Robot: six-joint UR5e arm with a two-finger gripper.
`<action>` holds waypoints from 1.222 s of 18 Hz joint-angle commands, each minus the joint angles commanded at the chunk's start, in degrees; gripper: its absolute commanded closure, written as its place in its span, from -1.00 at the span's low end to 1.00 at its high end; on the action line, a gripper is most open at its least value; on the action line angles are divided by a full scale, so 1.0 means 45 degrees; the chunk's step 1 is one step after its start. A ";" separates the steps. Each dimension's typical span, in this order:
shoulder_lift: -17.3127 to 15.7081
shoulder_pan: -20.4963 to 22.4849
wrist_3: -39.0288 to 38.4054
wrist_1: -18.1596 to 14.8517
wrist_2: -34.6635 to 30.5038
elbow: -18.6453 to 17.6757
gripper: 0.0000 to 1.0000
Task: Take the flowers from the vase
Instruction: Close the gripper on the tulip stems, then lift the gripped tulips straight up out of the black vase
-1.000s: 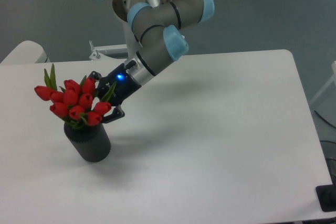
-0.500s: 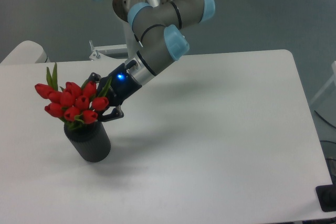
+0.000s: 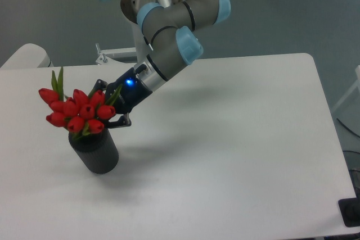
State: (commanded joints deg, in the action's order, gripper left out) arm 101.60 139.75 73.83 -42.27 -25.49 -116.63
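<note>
The flowers (image 3: 75,111), a tight bunch of red tulip buds with green leaves, stand in the vase (image 3: 97,153), a short dark ribbed cylinder at the left of the white table (image 3: 236,139). The stems are hidden inside the vase. My gripper (image 3: 111,103) reaches in from the right at the height of the buds. Its jaws are partly closed, one finger (image 3: 100,85) above and behind the bunch, the other (image 3: 120,121) in front and below. The rightmost buds lie between the fingers and touch the gripper. The bunch leans to the left.
The arm's grey and blue links (image 3: 169,37) hang over the back middle of the table. A metal bracket (image 3: 115,55) sits at the back edge by the arm's base. A second white surface (image 3: 25,55) shows at the far left.
The gripper has closed a little further. The flowers have shifted only slightly in the vase. The vase has not moved.
</note>
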 joint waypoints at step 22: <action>-0.1347 0.0488 -0.3398 0.0000 0.0273 0.0977 0.53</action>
State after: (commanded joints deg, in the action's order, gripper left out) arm 95.54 141.94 58.54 -42.28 -24.26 -112.24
